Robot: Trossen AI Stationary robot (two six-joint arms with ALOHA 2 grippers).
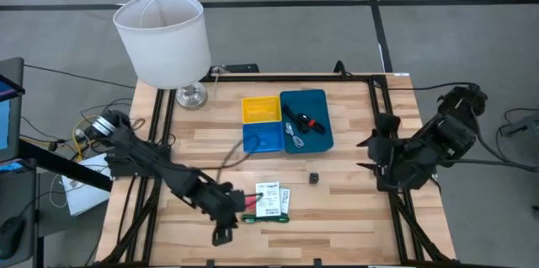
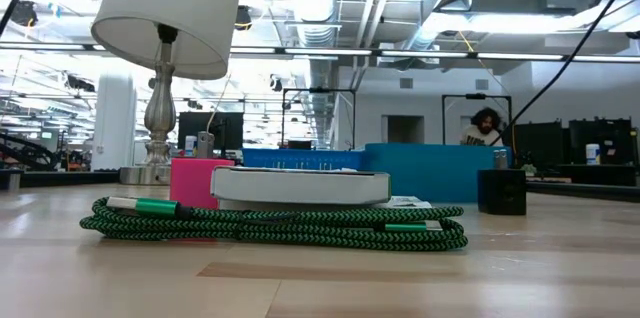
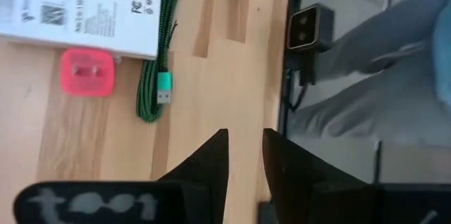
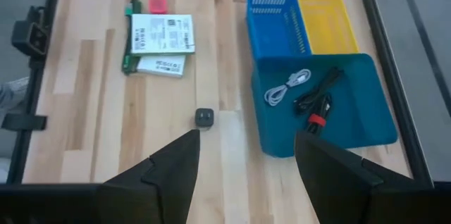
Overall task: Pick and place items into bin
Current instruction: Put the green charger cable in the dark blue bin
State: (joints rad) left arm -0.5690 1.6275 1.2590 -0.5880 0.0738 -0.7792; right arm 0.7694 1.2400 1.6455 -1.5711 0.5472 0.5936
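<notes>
Just ahead of the left pincer (image 3: pixel 245 155), whose 2 fingers stand narrowly apart and empty, lie the coiled green braided cable (image 3: pixel 156 55), the small pink square block (image 3: pixel 87 72) and the white printed card packets (image 1: pixel 271 201) on the wooden tabletop (image 1: pixel 354 217). The right pincer (image 4: pixel 245 157) hovers partly open; ahead of it sit the small black cube (image 4: pixel 205 117) and the teal-blue rectangular tray (image 4: pixel 352 122), seemingly holding a grey cable (image 4: pixel 285 87).
</notes>
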